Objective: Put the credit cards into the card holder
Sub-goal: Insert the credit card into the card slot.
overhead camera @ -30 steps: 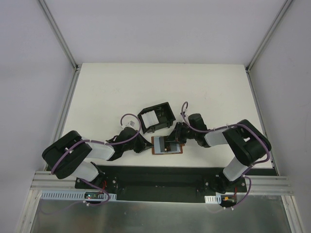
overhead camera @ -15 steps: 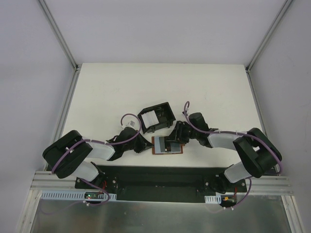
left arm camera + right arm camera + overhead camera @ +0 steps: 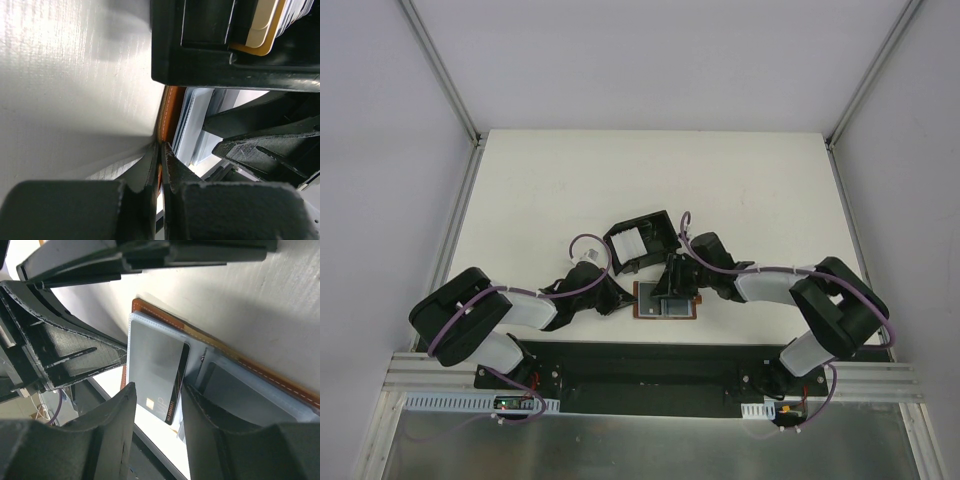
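The left pincer point(image 3: 161, 150) is clamped on the edge of the brown wallet point(image 3: 170, 112). The right pincer point(image 3: 158, 387) hangs open astride one of the credit cards point(image 3: 150, 360) lying in that wallet; the black box of cards stands just beyond it.

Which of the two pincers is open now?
The right pincer: its jaws stand apart over the grey card in the brown wallet. The left pincer is shut at the wallet's edge.

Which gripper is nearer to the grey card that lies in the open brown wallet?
Right. The right gripper hangs open directly over the card, with a finger at each side of it. The left gripper is shut on the wallet at its brown edge, beside the card.
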Motion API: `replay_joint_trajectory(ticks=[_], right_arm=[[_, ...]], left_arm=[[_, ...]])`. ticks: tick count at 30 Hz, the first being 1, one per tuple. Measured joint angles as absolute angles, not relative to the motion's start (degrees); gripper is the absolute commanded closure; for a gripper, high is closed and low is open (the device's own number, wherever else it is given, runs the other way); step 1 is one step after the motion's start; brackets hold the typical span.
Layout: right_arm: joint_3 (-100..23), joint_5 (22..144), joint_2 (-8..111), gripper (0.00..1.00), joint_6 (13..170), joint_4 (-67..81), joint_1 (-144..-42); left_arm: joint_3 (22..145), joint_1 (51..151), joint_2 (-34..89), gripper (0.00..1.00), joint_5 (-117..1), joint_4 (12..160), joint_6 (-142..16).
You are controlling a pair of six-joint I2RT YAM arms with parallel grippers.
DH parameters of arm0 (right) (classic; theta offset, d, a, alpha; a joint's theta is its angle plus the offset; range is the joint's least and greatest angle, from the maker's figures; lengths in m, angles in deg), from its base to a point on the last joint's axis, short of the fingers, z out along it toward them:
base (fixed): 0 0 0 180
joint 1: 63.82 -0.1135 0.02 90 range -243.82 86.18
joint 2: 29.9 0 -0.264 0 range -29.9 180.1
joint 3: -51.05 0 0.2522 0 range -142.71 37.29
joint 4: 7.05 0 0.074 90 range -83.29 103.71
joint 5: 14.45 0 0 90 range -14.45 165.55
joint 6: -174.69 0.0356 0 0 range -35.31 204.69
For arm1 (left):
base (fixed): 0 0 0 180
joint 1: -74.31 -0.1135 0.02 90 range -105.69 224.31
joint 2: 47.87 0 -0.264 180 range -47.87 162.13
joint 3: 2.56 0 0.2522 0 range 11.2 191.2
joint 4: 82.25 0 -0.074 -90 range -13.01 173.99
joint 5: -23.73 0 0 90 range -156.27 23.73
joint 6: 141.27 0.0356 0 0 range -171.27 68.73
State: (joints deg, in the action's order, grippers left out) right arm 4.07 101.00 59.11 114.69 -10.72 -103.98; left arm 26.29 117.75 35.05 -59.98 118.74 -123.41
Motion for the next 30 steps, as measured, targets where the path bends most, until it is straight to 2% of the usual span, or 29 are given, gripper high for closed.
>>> replay_joint_trajectory(ticks=[18, 30], right_arm=[[1.1, 97.4, 59.5, 0.56, 113.9, -6.0, -106.1], [-1.0, 91.8, 51.0, 0.53, 107.9, 3.3, -107.3]], left_arm=[[26.3, 117.8, 35.0, 1.0, -59.9, 118.7, -123.0], [25.6, 117.8, 32.7, 1.0, -59.9, 116.6, -122.6]])
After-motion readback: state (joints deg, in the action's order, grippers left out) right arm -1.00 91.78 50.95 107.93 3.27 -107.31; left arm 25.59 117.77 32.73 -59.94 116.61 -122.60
